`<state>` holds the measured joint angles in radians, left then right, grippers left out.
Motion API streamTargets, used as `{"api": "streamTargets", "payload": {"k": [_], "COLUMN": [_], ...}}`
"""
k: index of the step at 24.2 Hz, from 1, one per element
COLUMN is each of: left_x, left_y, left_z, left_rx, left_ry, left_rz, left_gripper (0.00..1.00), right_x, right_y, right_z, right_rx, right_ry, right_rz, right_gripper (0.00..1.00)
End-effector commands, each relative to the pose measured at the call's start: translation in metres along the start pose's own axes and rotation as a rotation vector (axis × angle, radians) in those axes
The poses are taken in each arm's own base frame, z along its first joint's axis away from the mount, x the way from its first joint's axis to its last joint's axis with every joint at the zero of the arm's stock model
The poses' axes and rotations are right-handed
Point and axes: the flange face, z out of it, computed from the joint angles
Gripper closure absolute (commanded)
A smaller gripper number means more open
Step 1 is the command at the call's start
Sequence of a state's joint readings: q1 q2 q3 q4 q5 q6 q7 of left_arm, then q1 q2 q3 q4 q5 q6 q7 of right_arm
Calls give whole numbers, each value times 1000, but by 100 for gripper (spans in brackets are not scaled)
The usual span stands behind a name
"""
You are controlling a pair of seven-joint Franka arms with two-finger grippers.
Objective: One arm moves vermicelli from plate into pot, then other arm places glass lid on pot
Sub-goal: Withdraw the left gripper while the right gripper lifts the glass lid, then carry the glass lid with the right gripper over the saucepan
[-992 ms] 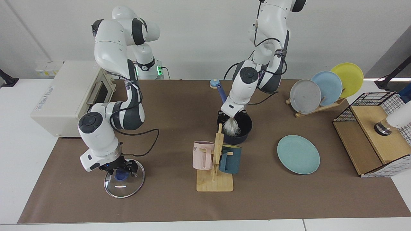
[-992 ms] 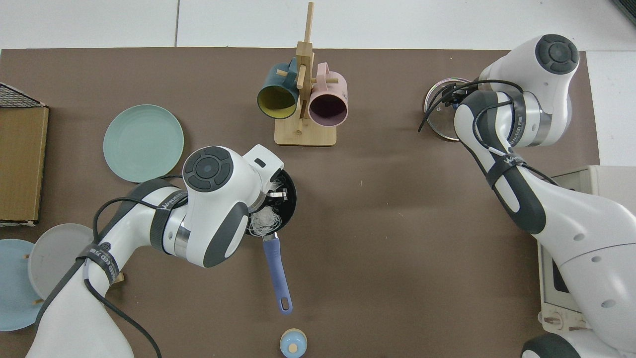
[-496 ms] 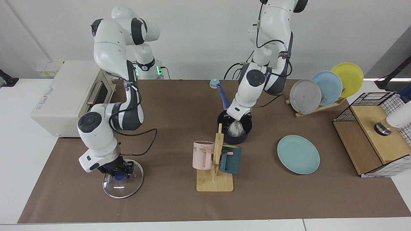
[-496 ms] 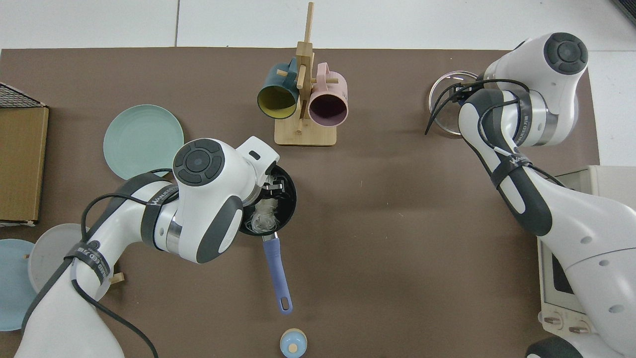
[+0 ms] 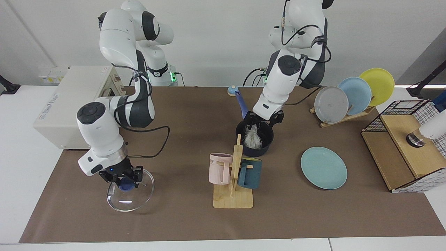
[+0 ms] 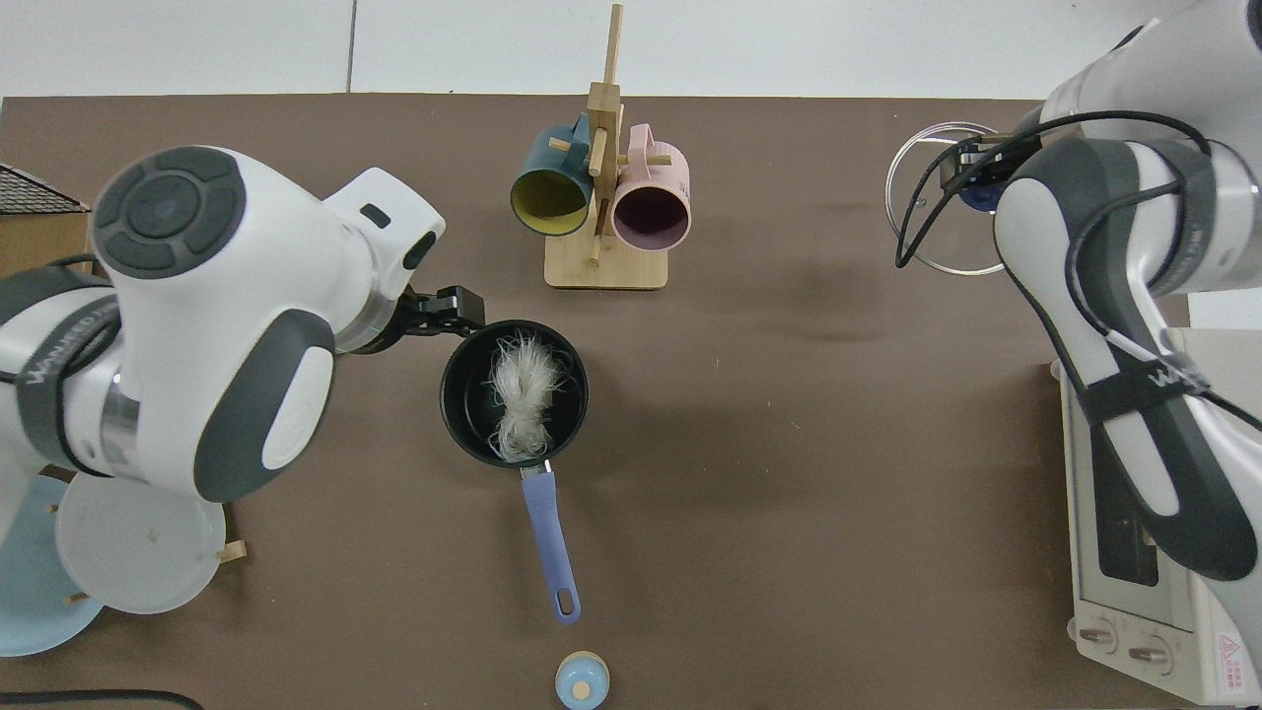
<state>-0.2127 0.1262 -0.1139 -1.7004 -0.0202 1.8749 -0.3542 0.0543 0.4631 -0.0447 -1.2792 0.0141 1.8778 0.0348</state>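
A brown mat covers the tabletop (image 5: pixel 188 115). On it stand the pot (image 5: pixel 256 141), handle pointing toward the arms' bases, the teal plate (image 5: pixel 324 168) well apart on bare mat, and a wooden mug stand (image 5: pixel 233 198) with a pink and a dark teal mug. A plate rack (image 5: pixel 343 118), a wire-sided wooden box (image 5: pixel 400 157) and a small blue knob-like item (image 6: pixel 582 682) also rest there; a white oven (image 5: pixel 66 104) sits at one end.

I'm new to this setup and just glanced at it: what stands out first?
The right gripper is shut on the blue knob of the glass lid, holding it tilted off the brown mat. Mid-table, the white vermicelli sits in the dark pot, with the left gripper above its rim.
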Motion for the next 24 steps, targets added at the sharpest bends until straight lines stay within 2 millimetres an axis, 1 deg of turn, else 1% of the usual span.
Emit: {"api": "streamTargets", "payload": {"k": [1, 2, 3, 5, 7, 9, 10, 11, 13, 15, 16, 20, 22, 24], "left_x": [20, 23, 25, 28, 31, 31, 29, 27, 21, 12, 10, 9, 8, 6], "left_y": [-57, -68, -79, -103, -132, -150, -156, -157, -159, -159, -158, -158, -158, -153], "left_z": [-1, -1, -1, -2, -6, -15, -24, -32, -47, -67, -70, -72, -73, -73], "left_rx": [50, 58, 64, 76, 83, 87, 86, 85, 79, 77, 78, 76, 74, 72], "left_ry": [-16, -22, -26, -40, -53, -62, -63, -58, -52, -53, -56, -57, -57, -63], "left_rz": [79, 86, 99, 137, 157, 164, 168, 168, 165, 166, 169, 170, 170, 174], "left_gripper": [0, 0, 0, 0, 0, 0, 0, 0, 0, 0, 0, 0, 0, 0], "right_x": [-49, -58, -69, -89, -108, -123, -130, -138, -149, -163, -167, -175, -171, -166], "right_y": [-20, -26, -36, -66, -105, -139, -160, -184, -217, -259, -278, -340, -365, -388], "right_z": [-51, -55, -60, -66, -67, -70, -71, -73, -74, -71, -69, -58, -51, -41], "right_rx": [17, 17, 19, 16, -27, -38, -39, -36, -32, -23, -21, -16, -12, -23], "right_ry": [-52, -58, -66, -76, -78, -75, -74, -72, -65, -61, -60, -64, -62, -55], "right_rz": [-34, -27, -18, 21, 79, 108, 108, 107, 132, 139, 142, 145, 148, 153], "right_gripper": [100, 100, 100, 100, 100, 100, 100, 100, 100, 100, 100, 100, 100, 100]}}
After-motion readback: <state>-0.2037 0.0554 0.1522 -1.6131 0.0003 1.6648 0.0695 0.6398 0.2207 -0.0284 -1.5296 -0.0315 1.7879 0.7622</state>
